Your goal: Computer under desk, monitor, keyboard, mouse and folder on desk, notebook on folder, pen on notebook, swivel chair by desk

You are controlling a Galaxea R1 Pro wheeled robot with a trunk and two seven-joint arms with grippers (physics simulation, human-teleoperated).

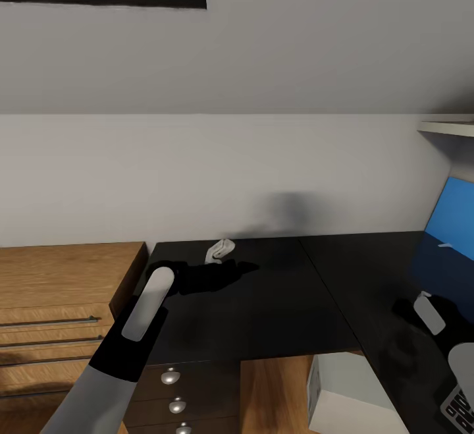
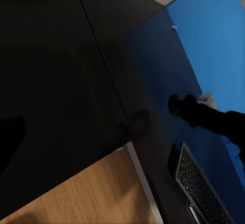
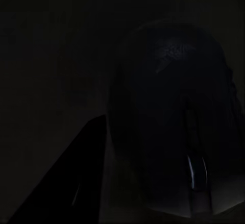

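In the right wrist view, a dark mouse (image 3: 173,112) looms very close, its scroll wheel toward the camera. My right gripper (image 1: 407,309) hangs low over the black desk (image 1: 276,302) in front of the blue-screened monitor (image 1: 455,218); its fingers are lost in shadow. The left wrist view picks up that same right gripper (image 2: 177,104), the monitor (image 2: 204,40) and the keyboard (image 2: 201,188). A corner of the keyboard (image 1: 459,409) lies at the desk's near right. My left gripper (image 1: 224,261) hovers over the desk's back left; its fingers are too dark to read.
A wooden dresser (image 1: 59,302) stands left of the desk. Below the desk top are dark drawers with round knobs (image 1: 170,376). A white shelf (image 1: 451,126) juts out above the monitor. The grey wall runs behind the desk.
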